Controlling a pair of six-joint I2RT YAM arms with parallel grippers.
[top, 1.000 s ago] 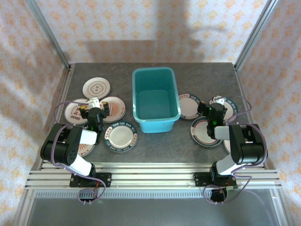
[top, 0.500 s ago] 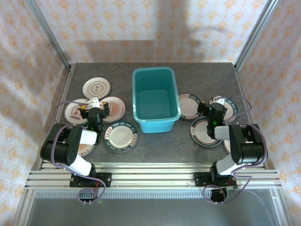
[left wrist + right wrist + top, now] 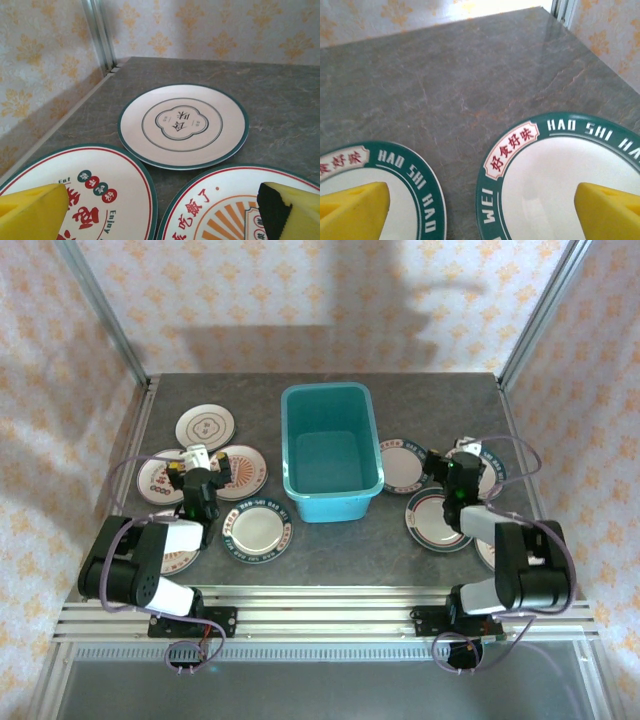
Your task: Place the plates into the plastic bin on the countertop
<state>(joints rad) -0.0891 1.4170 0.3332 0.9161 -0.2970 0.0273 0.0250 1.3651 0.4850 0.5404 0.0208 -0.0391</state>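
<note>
Yellow pads on the left pincer (image 3: 160, 212) are wide apart and hold nothing, low over two red-patterned plates (image 3: 75, 200); the right pincer (image 3: 480, 215) is wide apart too, over two green-rimmed plates (image 3: 555, 185). Plates lie flat on the grey surface (image 3: 330, 550), so I think each pincer should tip down, slip one pad under a rim, and squeeze. Next comes the lift to the empty teal plastic bin (image 3: 334, 506) in the middle.

flat plates (image 3: 257, 530) on countertop (image 3: 340, 550), flanking teal bin (image 3: 330, 506)
</note>
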